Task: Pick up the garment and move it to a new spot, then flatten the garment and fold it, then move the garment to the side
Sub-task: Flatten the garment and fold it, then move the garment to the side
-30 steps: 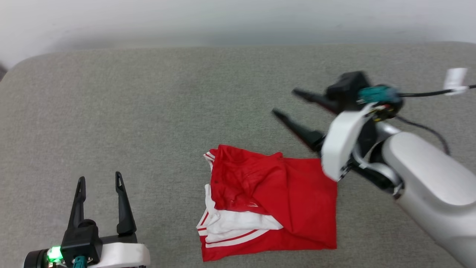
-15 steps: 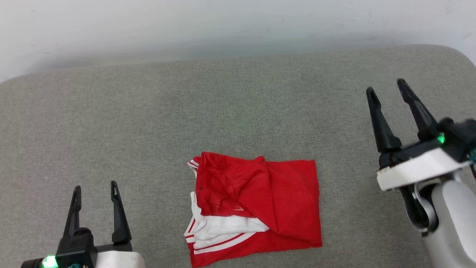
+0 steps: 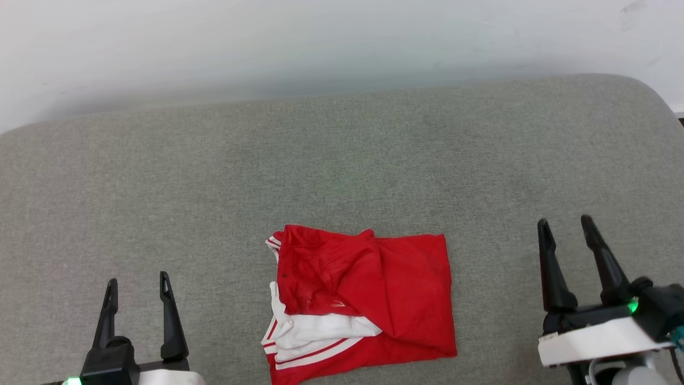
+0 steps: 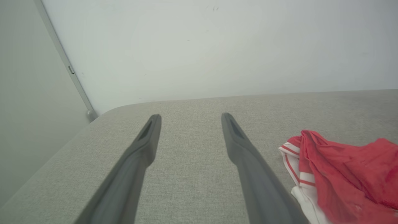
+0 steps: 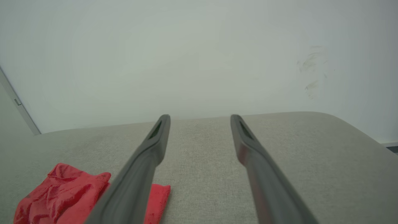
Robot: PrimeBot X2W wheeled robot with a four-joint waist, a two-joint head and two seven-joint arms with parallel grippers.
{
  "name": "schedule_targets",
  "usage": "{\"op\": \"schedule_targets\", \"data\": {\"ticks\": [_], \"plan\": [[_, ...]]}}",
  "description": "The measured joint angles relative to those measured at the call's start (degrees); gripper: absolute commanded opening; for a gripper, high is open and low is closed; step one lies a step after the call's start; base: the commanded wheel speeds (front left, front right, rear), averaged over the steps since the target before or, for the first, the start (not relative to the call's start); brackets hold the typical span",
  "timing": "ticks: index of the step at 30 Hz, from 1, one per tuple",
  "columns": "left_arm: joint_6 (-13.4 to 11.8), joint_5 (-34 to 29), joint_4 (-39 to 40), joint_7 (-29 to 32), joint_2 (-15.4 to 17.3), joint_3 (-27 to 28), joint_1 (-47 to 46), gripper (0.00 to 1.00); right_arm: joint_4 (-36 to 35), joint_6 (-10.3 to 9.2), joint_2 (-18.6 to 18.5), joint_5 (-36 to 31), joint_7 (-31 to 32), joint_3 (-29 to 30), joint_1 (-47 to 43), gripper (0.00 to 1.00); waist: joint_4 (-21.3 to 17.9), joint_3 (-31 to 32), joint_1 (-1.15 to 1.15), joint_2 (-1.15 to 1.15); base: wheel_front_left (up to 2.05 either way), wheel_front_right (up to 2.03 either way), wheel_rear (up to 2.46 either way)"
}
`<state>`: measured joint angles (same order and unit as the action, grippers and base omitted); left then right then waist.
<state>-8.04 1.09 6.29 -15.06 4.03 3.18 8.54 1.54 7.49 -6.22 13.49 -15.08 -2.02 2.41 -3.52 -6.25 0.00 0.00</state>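
Left gripper (image 3: 138, 278): we see its 2 fingers spread apart, holding nothing, over the grey cushion (image 3: 342, 160).
Shirt (image 3: 385, 283): we see it roughly folded between both grippers, touching neither.
Right gripper (image 3: 564, 220): fingers apart, empty.

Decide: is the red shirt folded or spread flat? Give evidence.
Folded, roughly: the garment lies as a compact stack, white sleeve sandwiched between red layers.

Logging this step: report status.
Left hand open, empty. Right hand open, empty. Red jersey folded on grey fabric surface, between hands. No obstacle seen.
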Motion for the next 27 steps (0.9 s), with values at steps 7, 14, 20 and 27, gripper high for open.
{"op": "schedule_targets", "data": {"ticks": [7, 14, 20, 27], "plan": [[0.5, 0.0, -0.3, 0.0, -0.3, -0.1, 0.6, 1.00, -0.1, 0.01, 1.1, -1.0, 0.0, 0.5, -4.0, 1.00, 0.0, 1.0, 0.00, 0.00, 0.00, 0.00, 0.00], [0.8, 0.0, -0.4, 0.0, -0.4, -0.1, 0.6, 1.00, -1.1, 0.01, 0.7, -1.5, 0.0, 0.6, -1.4, 1.00, 0.1, 0.9, 0.00, 0.00, 0.00, 0.00, 0.00], [1.3, 0.0, -0.5, 0.0, -0.5, -0.2, 0.4, 1.00, -0.9, 0.01, -5.4, -0.3, 0.8, -1.1, 8.6, 1.00, 0.4, 0.0, 0.00, 0.00, 0.00, 0.00, 0.00], [1.5, 0.0, -0.5, 0.0, -0.6, -0.2, -0.5, 1.00, 0.8, 0.01, -15.6, 12.3, 24.1, -10.8, 19.6, 1.00, 1.1, -1.6, 0.00, 0.00, 0.00, 0.00, 0.00]]}}
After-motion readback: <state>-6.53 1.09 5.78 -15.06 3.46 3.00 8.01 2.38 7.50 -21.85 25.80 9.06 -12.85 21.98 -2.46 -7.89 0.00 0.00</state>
